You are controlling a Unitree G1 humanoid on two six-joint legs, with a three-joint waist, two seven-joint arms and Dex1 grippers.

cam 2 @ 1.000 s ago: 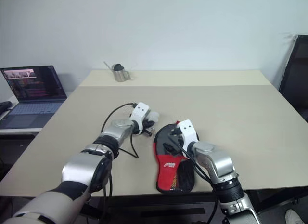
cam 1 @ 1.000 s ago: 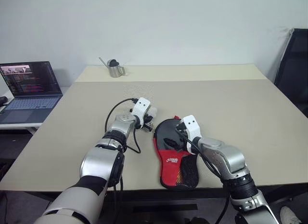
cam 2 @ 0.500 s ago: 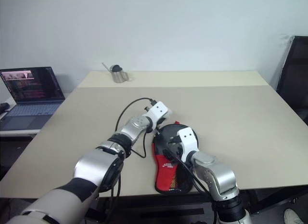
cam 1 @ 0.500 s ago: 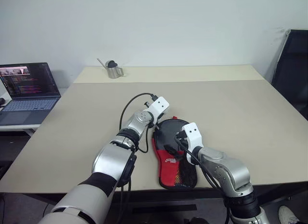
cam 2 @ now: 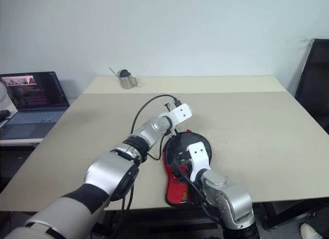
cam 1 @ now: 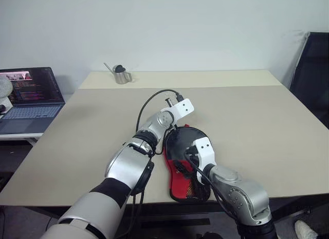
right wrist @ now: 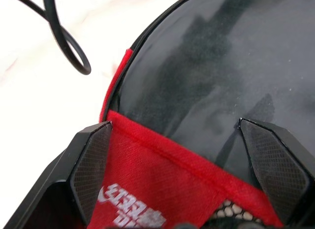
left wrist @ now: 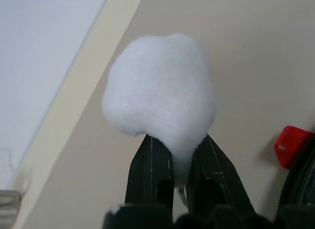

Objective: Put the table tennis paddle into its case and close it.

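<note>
The case (cam 1: 186,164) lies flat near the table's front edge, with its dark grey round part farther from me and its red part with the white logo (right wrist: 130,214) nearer. The table tennis paddle is hidden or out of view. My left gripper (left wrist: 173,155) hangs just above the far, round end of the case. It is shut on a white fluffy wad (left wrist: 160,86), and a red tab (left wrist: 291,146) of the case shows beside it. My right gripper (right wrist: 174,125) is open low over the case, one finger on each side of the seam between grey and red.
The beige table (cam 1: 252,110) stretches away behind and to the right of the case. A small metal pitcher (cam 1: 121,74) stands at the back left. A laptop (cam 1: 31,92) sits on a side desk to the left. A black chair (cam 1: 311,69) stands at the right.
My left gripper has swung right and risen with the wad, from beside the case to over its far end, and its wrist has rolled. My right gripper has drawn back along the case, still open.
</note>
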